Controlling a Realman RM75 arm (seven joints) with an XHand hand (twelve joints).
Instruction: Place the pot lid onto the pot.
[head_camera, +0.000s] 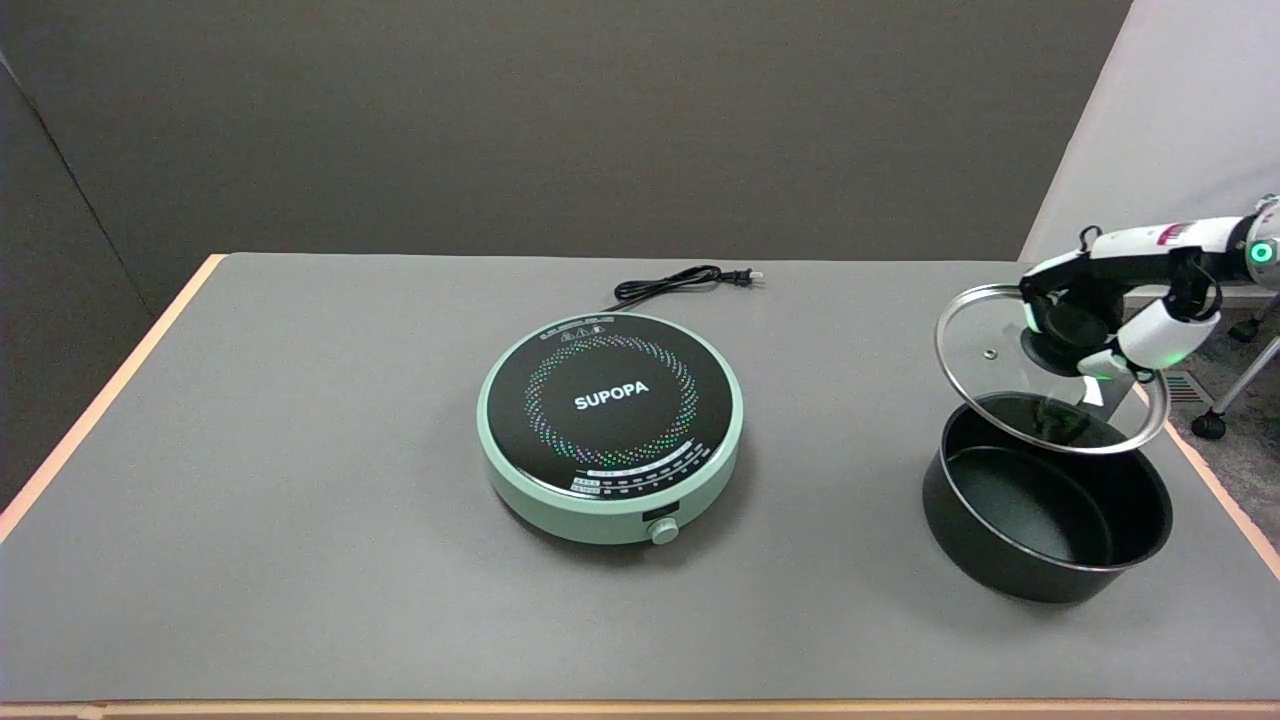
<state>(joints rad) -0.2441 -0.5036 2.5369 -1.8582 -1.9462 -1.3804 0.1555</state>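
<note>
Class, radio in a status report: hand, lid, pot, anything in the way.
Right hand grips lid by its knob. Lid tilted in the air above pot's far rim, not seated. Nothing blocking; hotplate well aside.

Lab: bare partitions (560, 120), grey-covered test table (300, 450).
</note>
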